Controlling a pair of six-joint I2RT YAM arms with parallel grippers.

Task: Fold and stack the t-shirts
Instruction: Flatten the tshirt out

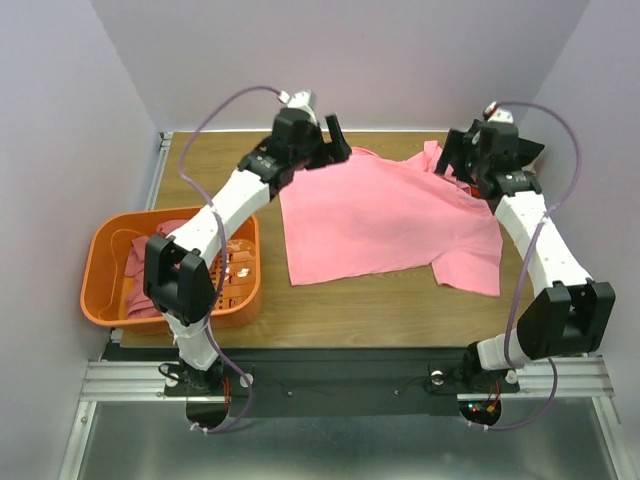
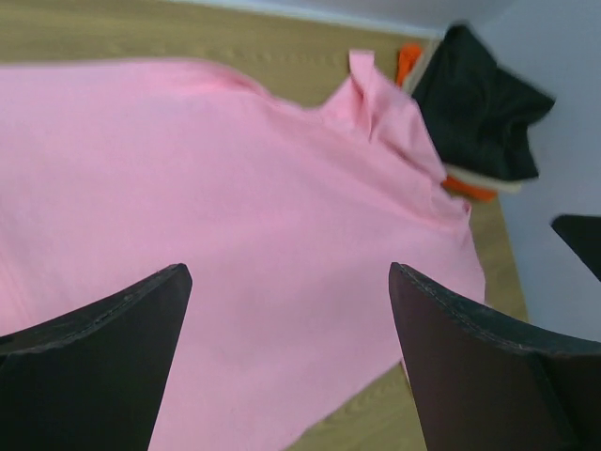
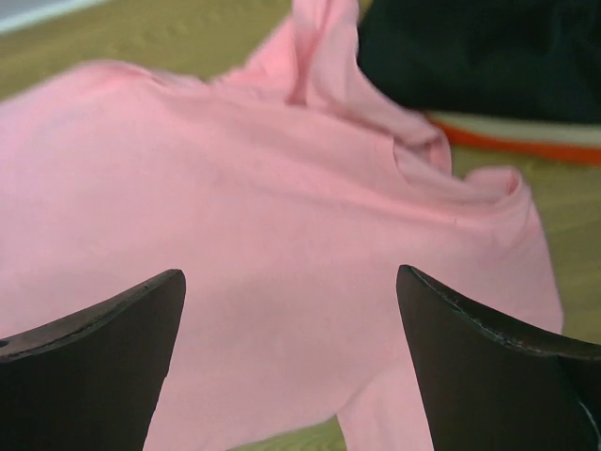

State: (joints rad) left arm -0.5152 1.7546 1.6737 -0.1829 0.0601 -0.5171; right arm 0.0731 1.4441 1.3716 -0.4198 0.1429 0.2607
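bench, top view: light pink t-shirt (image 1: 385,215) lies open and mostly flat on the wooden bench (image 1: 350,300), from the middle toward the right edge. its hem side faces left. one sleeve (image 1: 470,265) points toward the near right. the collar end is rumpled and raised at the far right.

left gripper (image 1: 335,140) hangs over the shirt's far left corner, close to the far edge. left wrist view: fingers (image 2: 103,357) stand wide apart with nothing between them, pink cloth below the left gripper (image 2: 286,272). the tips are well above the cloth.

right gripper (image 1: 450,155) sits at the far right, over the collar end. right wrist view: fingers (image 3: 488,366) are also spread with nothing in them, the shirt under the right gripper (image 3: 291,272) and out ahead of it.

folded stack in the far right corner, largely hidden by the right arm from above. wrist views show it: black shirt (image 3: 479,56) on top, beige shirt (image 3: 526,130) under it, red-orange shirt (image 3: 526,148) at the bottom. the pink collar edge lies against the stack's side.

orange basket (image 1: 100,300) stands at the near left, by the left edge, a narrow gap away from the pink shirt. darker rose shirt (image 1: 140,265) is crumpled inside it, partly behind the left arm.
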